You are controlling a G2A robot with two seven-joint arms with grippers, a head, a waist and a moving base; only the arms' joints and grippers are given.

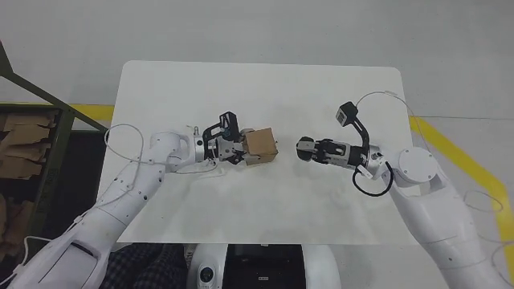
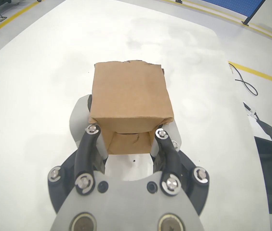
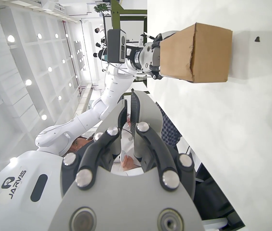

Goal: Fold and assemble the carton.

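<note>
Currently: brown carton point(image 1: 261, 146) on the counter point(image 1: 321, 88), near its middle, gripped by the left gripper point(image 1: 233, 146).
Left arm extended low and level, gripper clamped across one end of the carton. Right arm level, facing the carton's opposite side, near but apart; right gripper point(image 1: 303, 148) pinched closed, holding nothing.
</note>
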